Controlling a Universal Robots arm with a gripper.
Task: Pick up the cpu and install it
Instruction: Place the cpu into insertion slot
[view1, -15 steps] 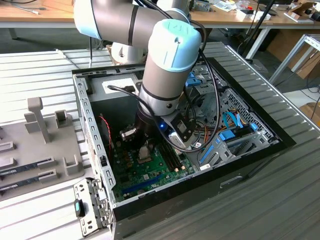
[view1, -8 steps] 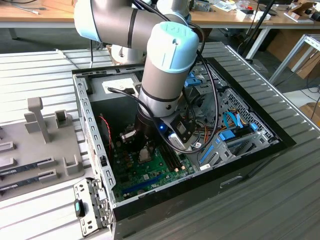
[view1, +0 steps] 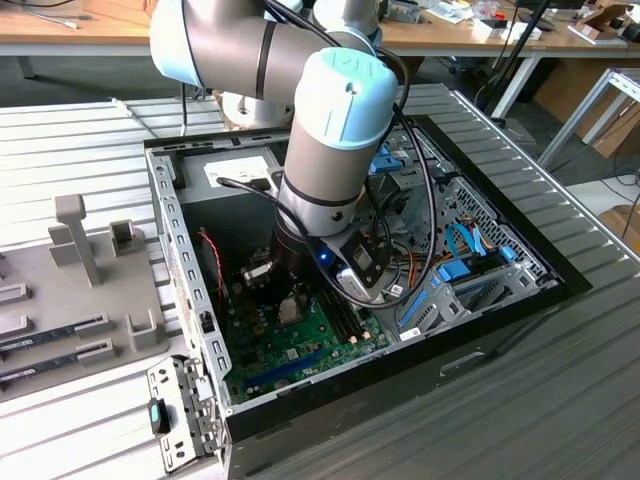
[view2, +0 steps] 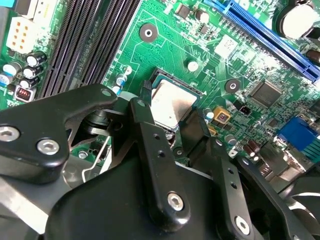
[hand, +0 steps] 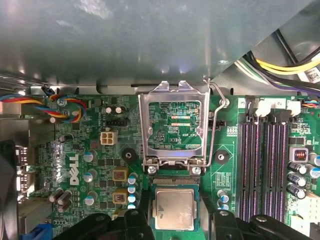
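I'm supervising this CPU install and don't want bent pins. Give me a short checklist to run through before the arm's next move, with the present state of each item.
1. Socket load plate swung open, clear of the socket: ok.
2. Retention lever raised, out of the way: ok.
3. The cpu over the socket, between the fingers of the end effector: ok.
4. Cpu seated flat and square in the socket frame: cannot tell; the fingers hide its edges in both wrist views.
5. Memory slots beside the socket free of anything the fingers could catch: ok.
6. Case cables away from the arm's wrist: not ok; black cables hang along it in the exterior view.
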